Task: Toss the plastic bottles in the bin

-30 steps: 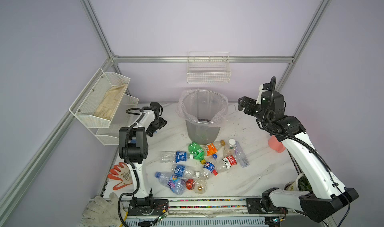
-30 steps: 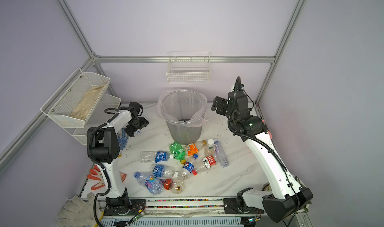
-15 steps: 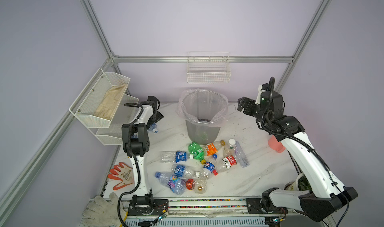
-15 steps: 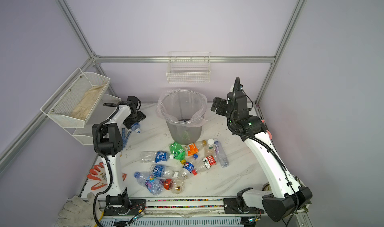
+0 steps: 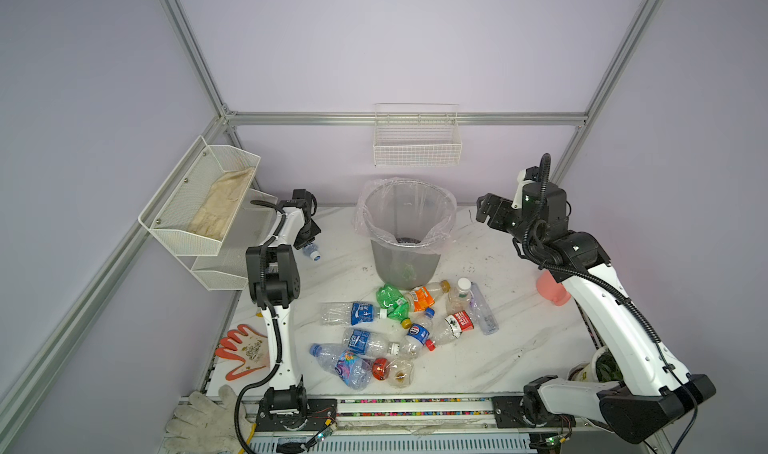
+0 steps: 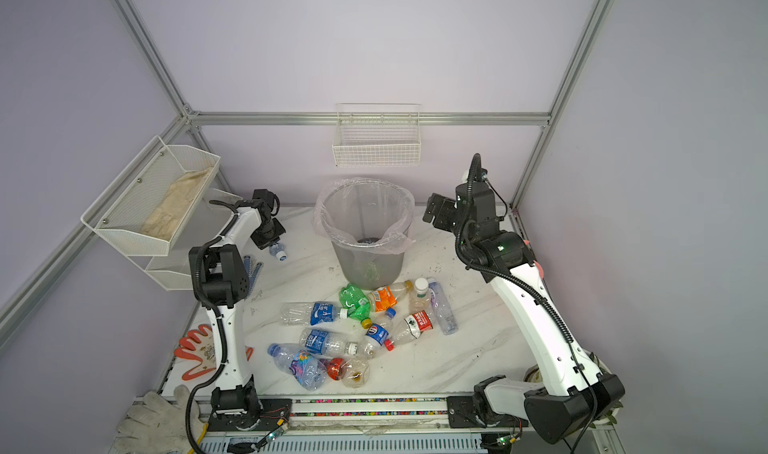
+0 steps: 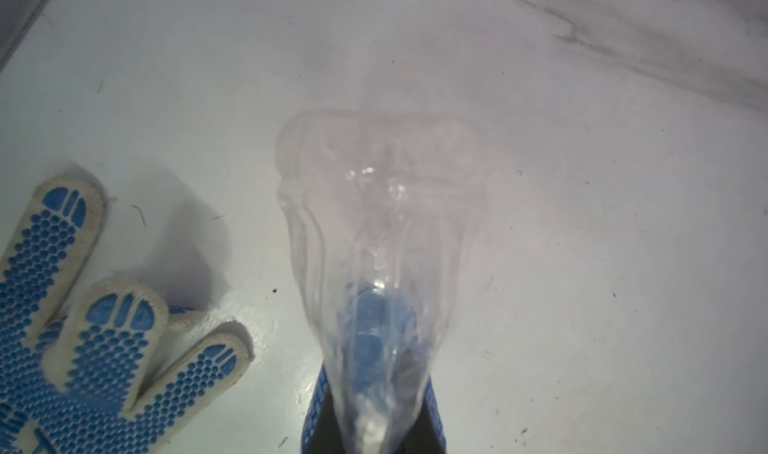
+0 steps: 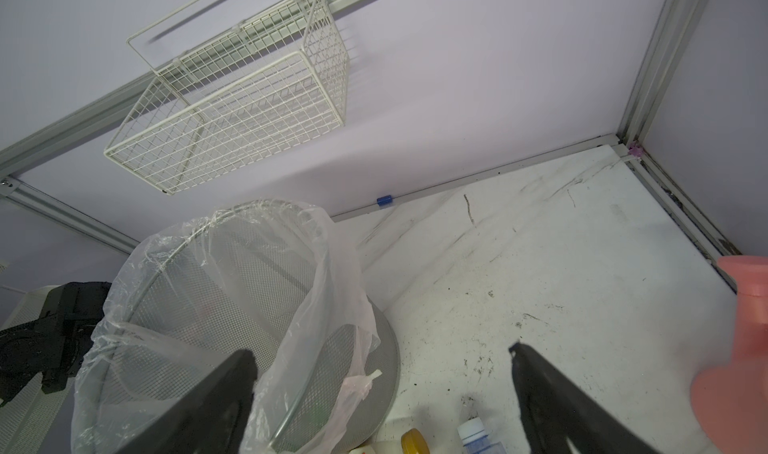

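My left gripper (image 5: 308,243) sits low over the far left of the white marbled tabletop (image 5: 498,348), in front of the white mesh wall shelf (image 5: 199,206). Its jaws are pinched tight on a small clear crumpled plastic bottle with a blue cap (image 7: 376,231). In the left wrist view the squashed body fans out from between the jaws. In both top views the capped end pokes out below the gripper, close to the table, and I cannot tell whether it is clear of the surface. A white knit glove with blue dots (image 7: 87,306) lies just beside it.

My right gripper (image 8: 382,360) hangs raised to the right of the bin, spread wide with nothing between its fingers. The tall round grey mesh bin lined with a clear plastic bag (image 5: 405,260) stands upright at the back middle of the table. The other plastic bottles (image 5: 395,327) lie in a loose heap in front of it.

I read this as the pick-up of the stray bottle: the grasp is made, and the lift and carry are to come. Next I need to raise it above the rim, swing it right until it is over the bin's mouth, then let go. The grip is on a thin collapsed wall, so the bottle may twist or slip. The bag draped over the rim also needs clearance. With the heap untouched, I judge the task far from done.
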You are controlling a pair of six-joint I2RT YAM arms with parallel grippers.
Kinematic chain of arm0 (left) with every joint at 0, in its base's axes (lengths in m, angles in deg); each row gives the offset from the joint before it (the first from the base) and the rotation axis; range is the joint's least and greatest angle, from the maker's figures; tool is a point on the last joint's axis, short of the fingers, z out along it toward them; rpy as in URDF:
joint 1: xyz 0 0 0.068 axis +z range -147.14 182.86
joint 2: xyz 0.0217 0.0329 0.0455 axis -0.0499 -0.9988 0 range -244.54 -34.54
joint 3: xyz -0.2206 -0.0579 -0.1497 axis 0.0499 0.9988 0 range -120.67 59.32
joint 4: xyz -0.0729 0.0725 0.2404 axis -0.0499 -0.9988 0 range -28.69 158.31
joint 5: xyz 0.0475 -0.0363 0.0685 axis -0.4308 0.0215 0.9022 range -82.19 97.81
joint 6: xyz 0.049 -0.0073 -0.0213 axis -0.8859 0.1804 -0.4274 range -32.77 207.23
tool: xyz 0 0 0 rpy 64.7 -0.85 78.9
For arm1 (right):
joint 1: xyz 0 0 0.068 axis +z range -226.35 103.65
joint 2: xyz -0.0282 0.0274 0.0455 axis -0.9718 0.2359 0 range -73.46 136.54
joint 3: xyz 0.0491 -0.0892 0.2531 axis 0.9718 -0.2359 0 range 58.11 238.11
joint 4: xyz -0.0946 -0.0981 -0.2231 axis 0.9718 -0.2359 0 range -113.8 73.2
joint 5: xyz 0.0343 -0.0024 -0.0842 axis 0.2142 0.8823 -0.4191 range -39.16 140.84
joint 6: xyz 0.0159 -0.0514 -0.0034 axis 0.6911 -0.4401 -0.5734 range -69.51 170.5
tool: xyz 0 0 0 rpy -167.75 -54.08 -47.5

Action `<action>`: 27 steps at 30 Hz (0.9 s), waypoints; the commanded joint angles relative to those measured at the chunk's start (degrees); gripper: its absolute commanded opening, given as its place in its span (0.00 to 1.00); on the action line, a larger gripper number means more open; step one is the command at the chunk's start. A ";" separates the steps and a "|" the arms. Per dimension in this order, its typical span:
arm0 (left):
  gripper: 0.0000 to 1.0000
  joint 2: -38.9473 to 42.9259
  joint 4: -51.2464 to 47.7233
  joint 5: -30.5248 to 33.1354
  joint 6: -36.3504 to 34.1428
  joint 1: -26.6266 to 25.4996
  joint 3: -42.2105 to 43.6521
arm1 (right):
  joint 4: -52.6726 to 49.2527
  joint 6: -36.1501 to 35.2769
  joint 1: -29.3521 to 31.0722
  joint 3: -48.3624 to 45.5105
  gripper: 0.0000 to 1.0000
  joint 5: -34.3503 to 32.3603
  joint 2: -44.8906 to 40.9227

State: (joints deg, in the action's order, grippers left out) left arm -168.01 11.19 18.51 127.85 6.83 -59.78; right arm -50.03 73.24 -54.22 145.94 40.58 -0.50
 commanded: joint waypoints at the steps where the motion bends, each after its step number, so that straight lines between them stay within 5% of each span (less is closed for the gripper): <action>1: 0.00 5.74 -0.19 -0.74 -1.76 -0.95 3.07 | -0.25 -0.07 -0.29 0.18 0.97 -0.43 -1.75; 16: 0.00 21.28 1.50 3.35 -0.37 -10.89 11.15 | -0.41 -0.23 -0.35 -0.90 0.97 -1.77 -4.73; 27: 0.00 33.94 5.77 7.30 -8.21 -18.81 3.87 | -0.18 0.45 -0.39 -1.26 0.98 -2.41 -5.22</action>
State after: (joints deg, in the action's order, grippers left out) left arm -138.55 13.18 23.36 124.79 -10.18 -50.78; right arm -50.05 73.24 -54.24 145.22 39.18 -4.69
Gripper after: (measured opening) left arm 0.185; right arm 0.975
